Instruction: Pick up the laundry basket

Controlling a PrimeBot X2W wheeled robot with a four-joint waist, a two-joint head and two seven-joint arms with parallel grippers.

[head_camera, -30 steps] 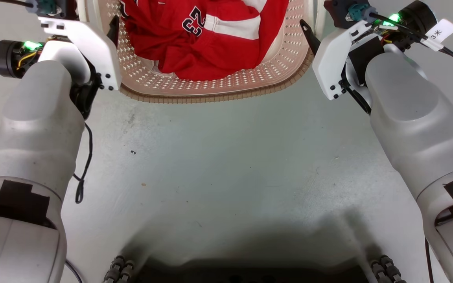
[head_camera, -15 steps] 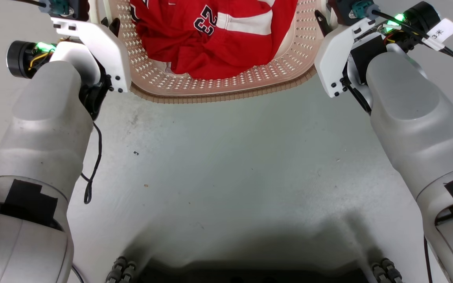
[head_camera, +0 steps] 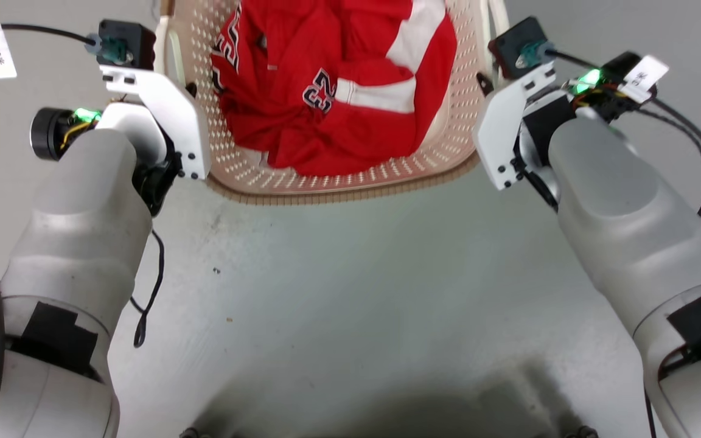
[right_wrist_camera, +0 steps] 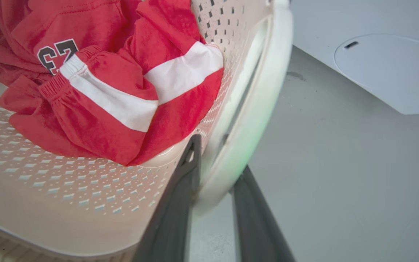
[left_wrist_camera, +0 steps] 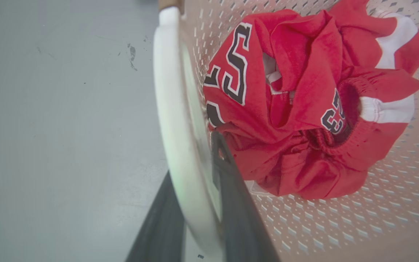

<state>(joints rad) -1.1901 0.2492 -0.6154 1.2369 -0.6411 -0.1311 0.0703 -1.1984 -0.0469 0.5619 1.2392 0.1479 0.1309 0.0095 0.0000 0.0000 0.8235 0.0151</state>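
One laundry basket [head_camera: 338, 193] at the top centre of the head view, against grey floor [head_camera: 350, 292]: cream-white, perforated with small holes, rounded at the corners, edged with a brown woven-look rim, flanked by two white handles, loaded with one crumpled heap of red clothing [head_camera: 332, 91] numbered 23. Two grippers, one per handle: left gripper [left_wrist_camera: 191, 163] clamped across the left handle [left_wrist_camera: 169, 102], right gripper [right_wrist_camera: 216, 160] clamped across the right handle [right_wrist_camera: 264, 102]. In both wrist views, one dark finger inside by the perforated wall, the other outside, handle pinched between.
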